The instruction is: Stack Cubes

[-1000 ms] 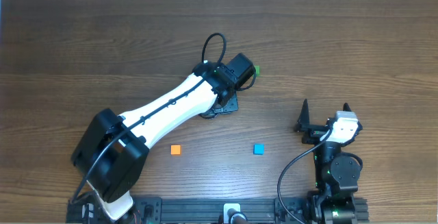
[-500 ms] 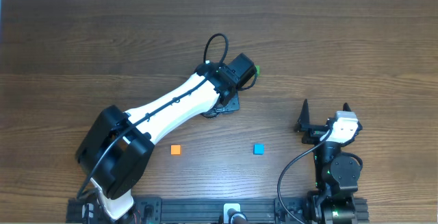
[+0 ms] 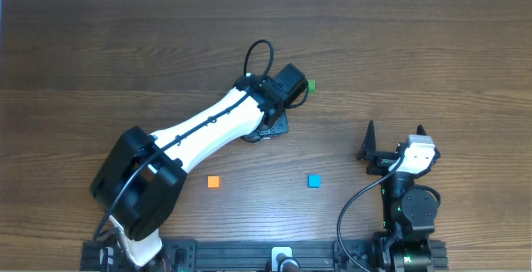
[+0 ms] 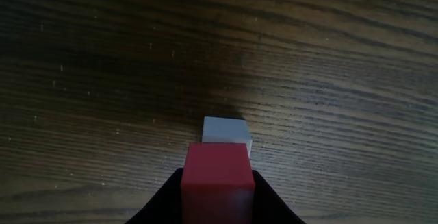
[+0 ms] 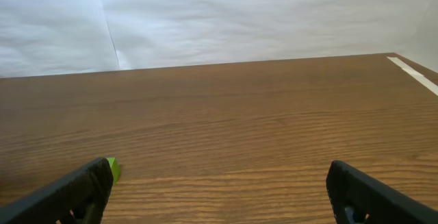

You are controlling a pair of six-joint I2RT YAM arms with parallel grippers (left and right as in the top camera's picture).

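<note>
the left gripper (image 4: 217, 202) is clamped on a red cube (image 4: 217, 175), one finger on each side face, which leaves the cube's underside free to be set down on something. just past it on the table (image 3: 432, 39) sits a grey cube (image 4: 224, 129), squared up with the red one, so i'd guess that's the base it is meant to land on. whether the red one is already over it or a touch short, i can't tell. the left arm reaches out to the middle of the table, with a green cube (image 3: 311, 85) just right of its wrist. an orange cube (image 3: 214, 182) and a blue cube (image 3: 313, 180) lie apart on the near side, likely waiting their turn. the right gripper (image 3: 396, 131) sits near its base, fingers spread wide with nothing between them, out of the way
</note>
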